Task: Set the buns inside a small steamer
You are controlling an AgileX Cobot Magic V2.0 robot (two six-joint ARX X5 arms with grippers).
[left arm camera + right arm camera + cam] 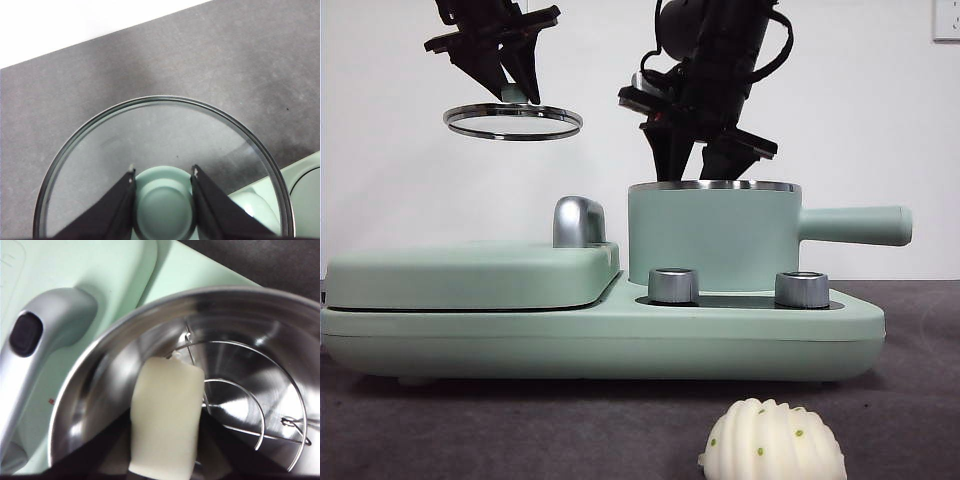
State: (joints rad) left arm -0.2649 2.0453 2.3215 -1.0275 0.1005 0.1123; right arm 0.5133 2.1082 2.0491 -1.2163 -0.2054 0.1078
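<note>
The small steamer (pixel 710 238) is a mint-green pot with a steel rim, standing open on its base. My right gripper (pixel 688 160) reaches down into its mouth, shut on the smooth block bun (pixel 167 415). In the right wrist view that bun sits between the jaws of my right gripper (pixel 166 442), above the steel inside and its wire rack (pixel 250 405). My left gripper (pixel 513 90) is high at the left, shut on the green knob (pixel 162 205) of the glass lid (pixel 512 121). The pleated bun (pixel 772 442) with green specks lies on the table in front.
A flat mint-green hinged lid section (pixel 470 272) with a silver handle (pixel 578 222) takes up the left of the base. Two silver knobs (pixel 673 285) stand at the pot's foot. The pot's straight handle (pixel 855 225) points right. The table (pixel 520 420) is dark grey.
</note>
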